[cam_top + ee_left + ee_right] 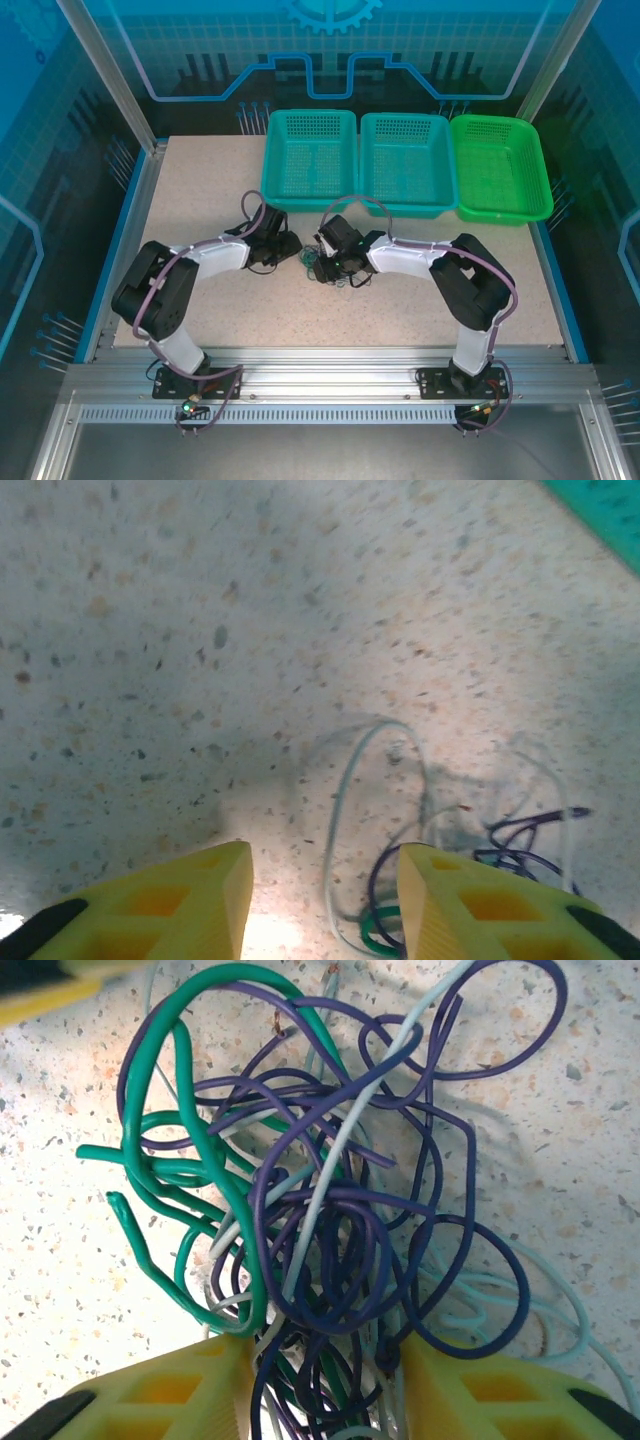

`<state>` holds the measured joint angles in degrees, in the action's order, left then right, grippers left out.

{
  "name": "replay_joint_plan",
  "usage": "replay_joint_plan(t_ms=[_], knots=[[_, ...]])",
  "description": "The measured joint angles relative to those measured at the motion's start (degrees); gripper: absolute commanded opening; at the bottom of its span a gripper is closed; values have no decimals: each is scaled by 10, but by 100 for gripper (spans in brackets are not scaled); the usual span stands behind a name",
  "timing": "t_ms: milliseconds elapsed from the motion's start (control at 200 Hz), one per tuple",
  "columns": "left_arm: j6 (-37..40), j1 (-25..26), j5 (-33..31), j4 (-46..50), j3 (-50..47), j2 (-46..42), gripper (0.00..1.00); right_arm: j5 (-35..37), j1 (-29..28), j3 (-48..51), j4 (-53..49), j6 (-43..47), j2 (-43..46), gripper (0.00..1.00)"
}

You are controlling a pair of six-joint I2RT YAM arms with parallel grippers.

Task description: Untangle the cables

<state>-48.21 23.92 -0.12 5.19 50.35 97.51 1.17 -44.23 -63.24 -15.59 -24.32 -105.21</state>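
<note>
Yellow-fingered right gripper (322,1352) straddles the clump of thin green, purple and pale wires (300,1190), pinch unclear; left gripper (325,868), jaws half-spread, brackets stray loops, likely to pull apart.

The left end effector (325,900) gapes — cables (450,825) loop beside one yellow finger (470,910) on speckled table (200,630).

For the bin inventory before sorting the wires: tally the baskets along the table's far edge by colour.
Teal baskets: 2
Green basket: 1
Total: 3
</note>
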Motion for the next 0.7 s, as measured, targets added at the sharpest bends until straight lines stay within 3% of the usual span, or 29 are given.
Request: replay_joint_plan(t_ms=[55,135,235,280,500,595,700], knots=[[-4,-1,8,5,10,20,40,-1,0,-2,0,2,-2,41],[-13,-6,18,10,20,29,30,-2,0,-3,0,3,-2,40],[-27,-7,33,-10,20,39,13,-2,0,-4,-1,5,-2,34],[-36,-7,35,-13,20,43,0,-2,0,-5,0,7,-2,29],[-42,-15,40,-37,-5,26,0,-3,15,49,47,-18,31,11],[-41,-38,35,-33,-45,-30,0,-1,49,119,76,-39,92,12],[-33,-86,30,-24,-85,-113,0,-3,124,210,108,-71,179,16]])
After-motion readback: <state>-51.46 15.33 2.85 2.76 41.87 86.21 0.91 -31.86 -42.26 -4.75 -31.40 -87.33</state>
